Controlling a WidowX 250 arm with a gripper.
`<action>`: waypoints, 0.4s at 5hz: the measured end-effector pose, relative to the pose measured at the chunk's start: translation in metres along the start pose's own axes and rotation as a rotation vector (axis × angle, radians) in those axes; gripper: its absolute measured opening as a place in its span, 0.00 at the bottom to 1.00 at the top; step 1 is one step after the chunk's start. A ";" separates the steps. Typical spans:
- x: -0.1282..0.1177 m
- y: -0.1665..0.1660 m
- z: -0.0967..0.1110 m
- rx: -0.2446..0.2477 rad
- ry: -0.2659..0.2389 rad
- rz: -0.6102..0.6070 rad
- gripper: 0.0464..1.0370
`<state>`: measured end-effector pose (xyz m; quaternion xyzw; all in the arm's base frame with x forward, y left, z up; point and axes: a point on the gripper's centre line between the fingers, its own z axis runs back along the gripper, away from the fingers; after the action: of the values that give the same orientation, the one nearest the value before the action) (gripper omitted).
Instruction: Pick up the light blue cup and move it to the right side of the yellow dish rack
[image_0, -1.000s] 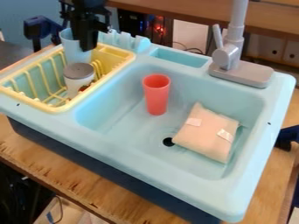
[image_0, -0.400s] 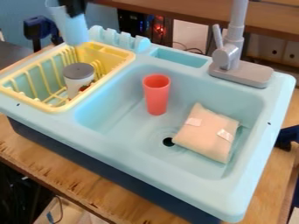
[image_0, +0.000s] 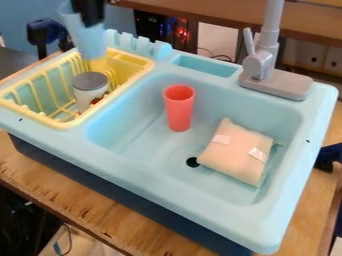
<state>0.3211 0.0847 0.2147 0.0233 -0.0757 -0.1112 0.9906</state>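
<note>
At the top left, my gripper (image_0: 90, 12) is shut on the rim of a light blue cup (image_0: 85, 39), which hangs over the back of the yellow dish rack (image_0: 80, 117). A white container with a grey lid (image_0: 89, 85) stands in the rack just below the cup. Inside the light blue sink basin (image_0: 143, 145), a red cup (image_0: 179, 107) stands upright near the back. A beige pouch (image_0: 236, 152) lies at the basin's right side.
The grey faucet (image_0: 267, 67) rises from the sink's back right corner. Low scalloped slots (image_0: 139, 45) stand up along the back rim, right of the blue cup. A wooden table (image_0: 87, 205) supports the sink.
The light blue cup has risen out of the rack in my gripper. Since the middle frame, both have shifted slightly to the right.
</note>
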 end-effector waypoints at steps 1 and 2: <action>0.008 -0.015 -0.005 0.002 0.017 -0.044 0.04; 0.015 -0.027 -0.019 -0.013 0.055 -0.093 0.04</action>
<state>0.3322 0.0559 0.1963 0.0233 -0.0464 -0.1568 0.9863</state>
